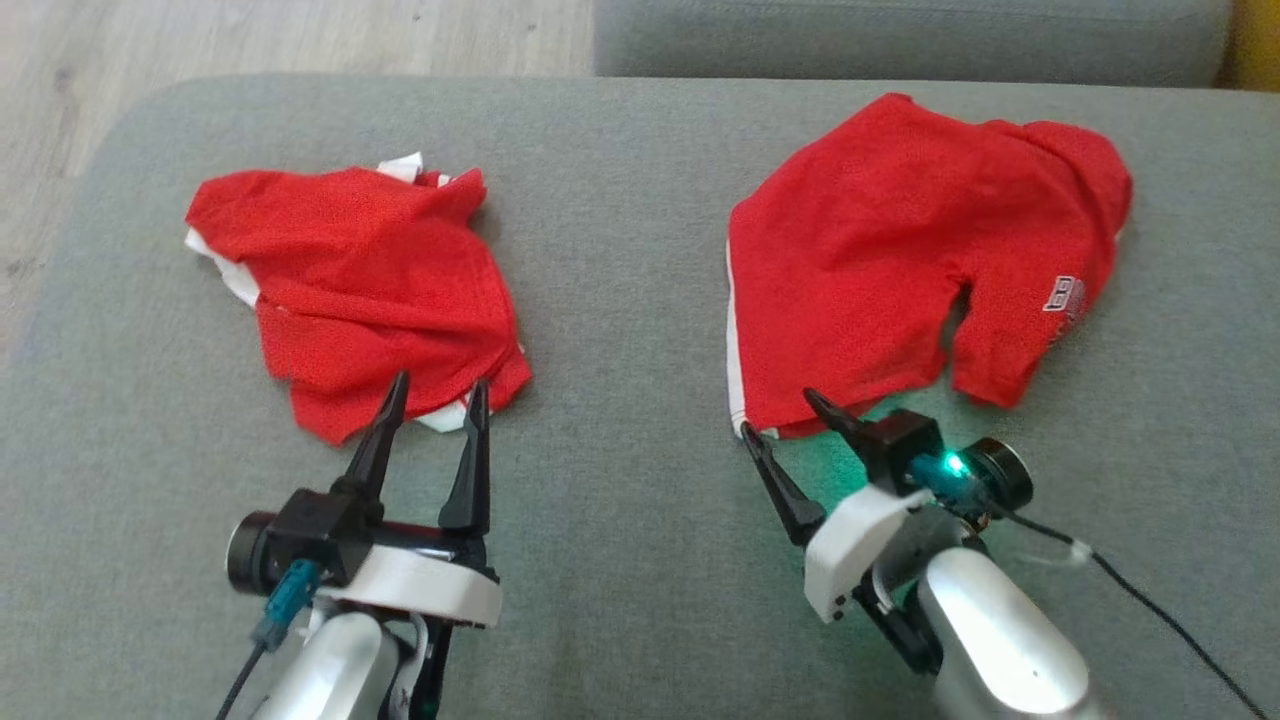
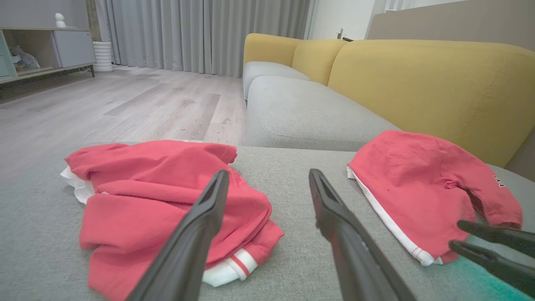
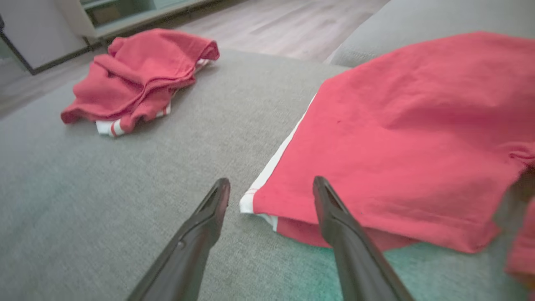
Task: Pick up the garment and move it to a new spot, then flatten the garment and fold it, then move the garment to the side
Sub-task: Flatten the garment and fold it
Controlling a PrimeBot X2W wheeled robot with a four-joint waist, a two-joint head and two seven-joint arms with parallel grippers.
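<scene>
At the shorts' [image 1: 870, 260] corner, right claw [image 1: 778, 413] gapes empty.

The left hand [image 2: 267, 173] hovers, fingers spread apart, above the grey cushion [image 2: 292, 184]; a crumpled red garment [image 2: 146, 196] lies left, red shorts [image 2: 418, 179] right; the right hand [image 2: 455, 234] sits by their hem.

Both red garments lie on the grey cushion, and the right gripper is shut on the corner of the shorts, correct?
No: the right wrist view shows the right gripper open, jaws apart, at the corner of the shorts. These and the crumpled red garment do lie on the grey cushion.
</scene>
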